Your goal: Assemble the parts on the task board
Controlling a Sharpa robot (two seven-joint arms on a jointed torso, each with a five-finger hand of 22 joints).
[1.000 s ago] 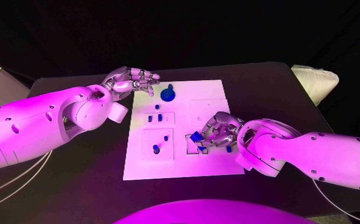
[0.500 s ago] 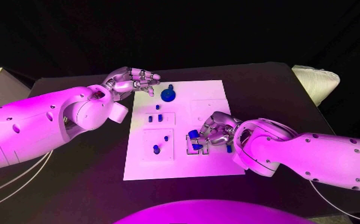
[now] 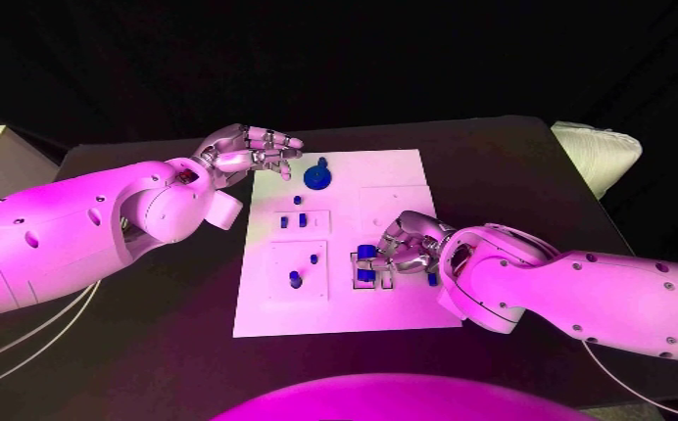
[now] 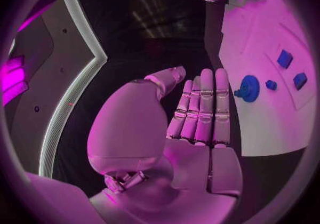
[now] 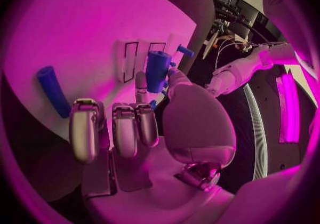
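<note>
The task board [image 3: 346, 318] lies flat in the middle of the black table [image 3: 141, 343], and I see small blue parts on it: a round knobbed one [image 3: 318, 178] near its far edge, a few small pegs [image 3: 293, 222] in the left-hand recesses, and a loose rod [image 5: 53, 90] beside my right hand. My right hand [image 3: 407, 245] sits over the slotted recess near the board's right side, its fingers [image 5: 143, 120] pinching a blue cylinder [image 5: 158, 70] upright there. My left hand [image 3: 252, 154] hovers at the board's far left corner, fingers straight, close together and holding nothing.
</note>
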